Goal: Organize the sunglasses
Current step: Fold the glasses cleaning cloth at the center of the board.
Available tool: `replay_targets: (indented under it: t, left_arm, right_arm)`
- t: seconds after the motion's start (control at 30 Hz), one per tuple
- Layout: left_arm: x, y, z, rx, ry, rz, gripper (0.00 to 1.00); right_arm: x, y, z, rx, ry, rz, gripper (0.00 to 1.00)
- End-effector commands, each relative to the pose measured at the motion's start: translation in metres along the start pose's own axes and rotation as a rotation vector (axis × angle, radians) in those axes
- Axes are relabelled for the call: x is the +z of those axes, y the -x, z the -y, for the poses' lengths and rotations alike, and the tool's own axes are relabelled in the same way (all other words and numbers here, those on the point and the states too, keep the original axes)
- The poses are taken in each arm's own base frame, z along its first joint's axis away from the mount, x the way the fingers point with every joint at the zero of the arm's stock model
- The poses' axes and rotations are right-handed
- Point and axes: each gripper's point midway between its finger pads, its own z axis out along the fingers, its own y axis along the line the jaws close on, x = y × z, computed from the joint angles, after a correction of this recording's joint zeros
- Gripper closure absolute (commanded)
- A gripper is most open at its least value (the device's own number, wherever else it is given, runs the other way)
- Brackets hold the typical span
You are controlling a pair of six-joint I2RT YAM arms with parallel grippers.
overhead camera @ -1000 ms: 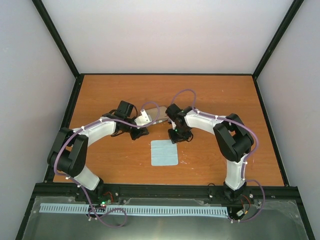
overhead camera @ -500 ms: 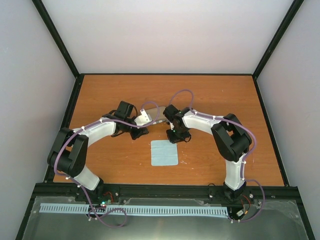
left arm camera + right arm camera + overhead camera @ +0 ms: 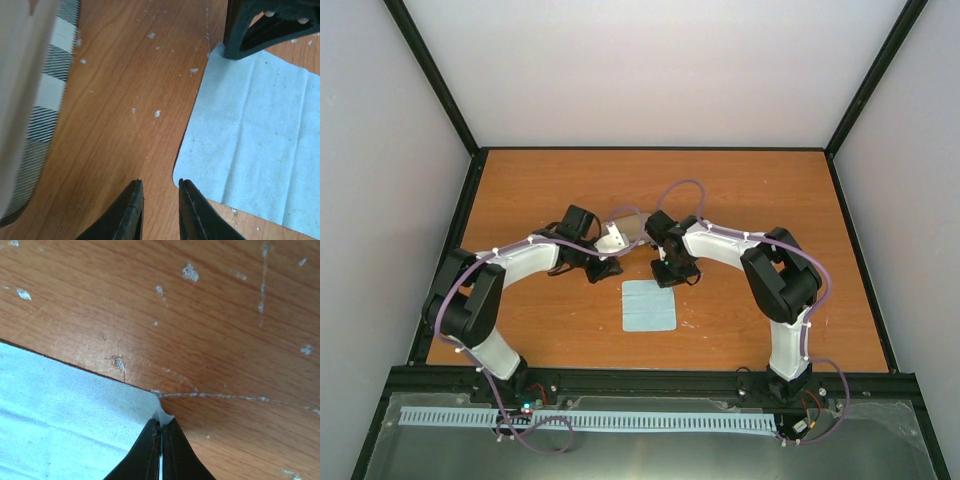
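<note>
The sunglasses do not show in any view. A light blue cloth [image 3: 649, 306] lies flat on the wooden table. My right gripper [image 3: 161, 423] is shut on the cloth's [image 3: 65, 415] far corner, which is pinched up a little between the fingertips. My left gripper [image 3: 160, 184] hovers low by the cloth's [image 3: 255, 130] other far corner, its jaws a narrow gap apart with nothing between them. From above, the left gripper [image 3: 608, 268] and the right gripper [image 3: 668, 278] both sit at the cloth's far edge.
An open striped case [image 3: 623, 231] lies just behind the two grippers; its side [image 3: 45, 115] fills the left of the left wrist view. The right gripper's black fingers [image 3: 265, 30] show there at the top right. Black posts frame the table.
My right gripper has closed onto the cloth's corner. My left arm has barely moved.
</note>
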Motion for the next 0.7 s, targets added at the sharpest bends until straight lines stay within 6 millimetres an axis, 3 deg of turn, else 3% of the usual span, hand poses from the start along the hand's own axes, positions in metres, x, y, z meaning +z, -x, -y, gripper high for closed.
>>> replay_targets:
  t: [0.0, 0.67]
  left_arm:
    - [0.013, 0.007, 0.007, -0.002, -0.055, -0.007, 0.77]
    - [0.035, -0.008, 0.027, 0.041, -0.151, -0.068, 0.69]
  right_arm:
    - [0.002, -0.002, 0.002, 0.0, -0.03, 0.008, 0.97]
    - [-0.001, 0.002, -0.002, 0.023, -0.015, 0.025, 0.97]
